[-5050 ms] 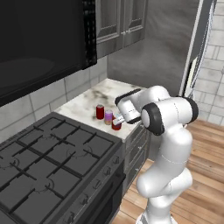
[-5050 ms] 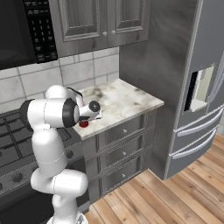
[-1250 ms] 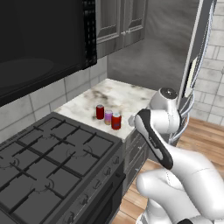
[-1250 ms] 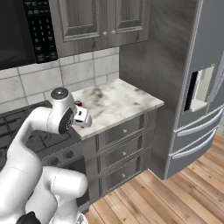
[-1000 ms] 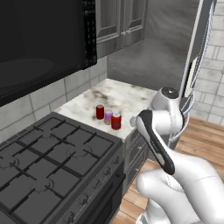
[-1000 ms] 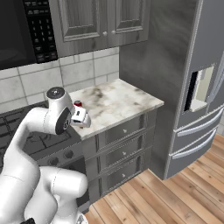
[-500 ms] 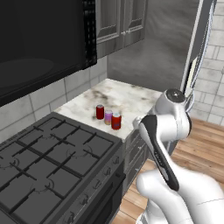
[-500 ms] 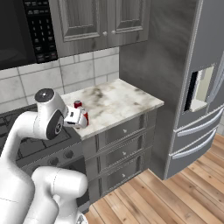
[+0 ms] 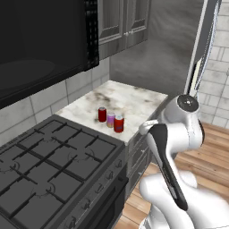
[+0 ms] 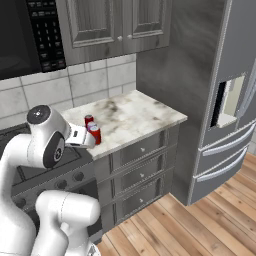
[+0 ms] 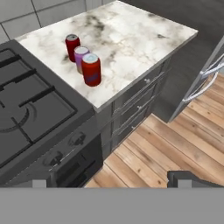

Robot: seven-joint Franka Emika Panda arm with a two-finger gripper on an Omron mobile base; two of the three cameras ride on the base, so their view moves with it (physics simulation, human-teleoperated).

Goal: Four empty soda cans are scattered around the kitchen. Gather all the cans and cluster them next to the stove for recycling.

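Arm pulled back; gripper (image 11: 109,183) open, three soda cans (image 11: 91,69) by stove (image 11: 30,118).

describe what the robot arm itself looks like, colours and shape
The arm is built of glossy white, rounded shell segments with dark grey to black bands at the joints. A round grey cap with a dark ring closes the top joint. No cables show. In the hand view two small dark finger tips are blocky.

marble counter (image 11: 131,39), three soda cans (image 11: 91,69) upright beside stove (image 11: 35,113)

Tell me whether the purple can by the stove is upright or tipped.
Upright: the purple can stands on the counter, silver top up, between two red cans.
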